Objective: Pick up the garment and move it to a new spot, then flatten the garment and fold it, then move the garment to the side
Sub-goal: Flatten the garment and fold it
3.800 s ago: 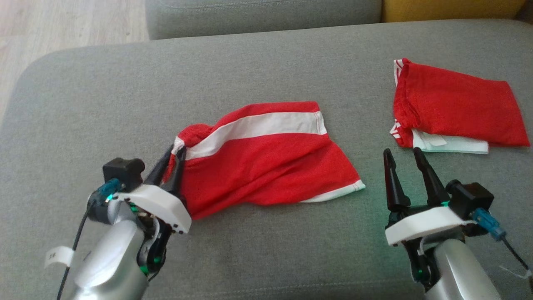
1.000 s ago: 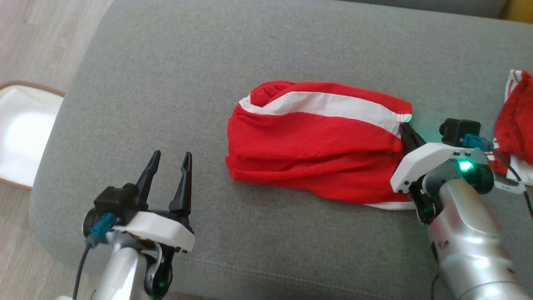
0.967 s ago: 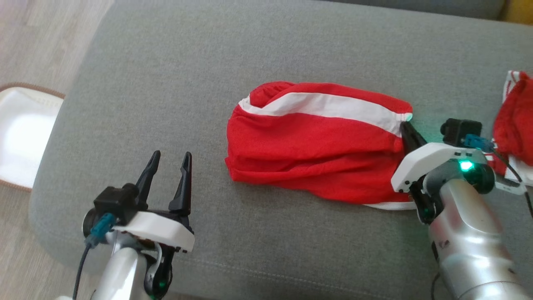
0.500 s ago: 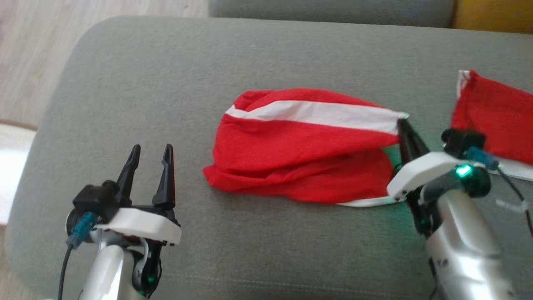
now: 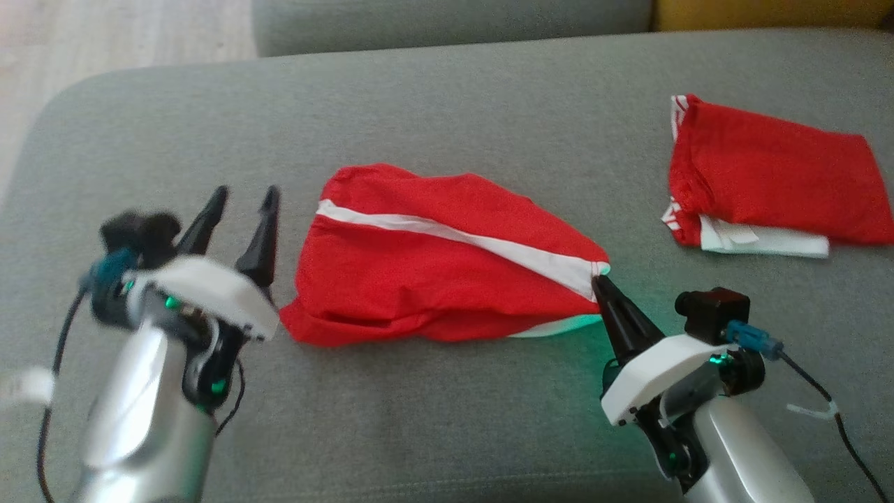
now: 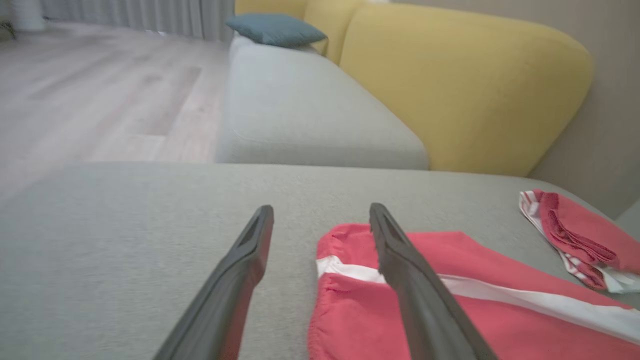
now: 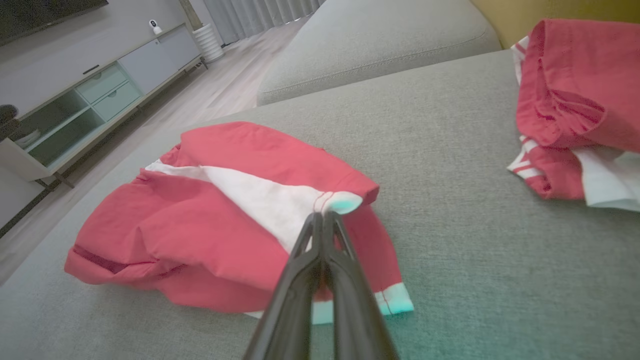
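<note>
The garment (image 5: 433, 279) stretches left to right: right gripper (image 5: 601, 284) clamps its right corner, left gripper (image 5: 248, 190), fingers (image 5: 260, 234) spread, hovers beside its left end

left pincer (image 5: 248, 192) blurred, folded garment (image 7: 575, 85) cut off

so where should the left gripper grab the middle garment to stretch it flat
Grip the middle garment at the bunched left edge where the white stripe starts, coming from the robot's left. The right gripper pinches the stripe's opposite end, and the open left gripper sits beside it.
</note>
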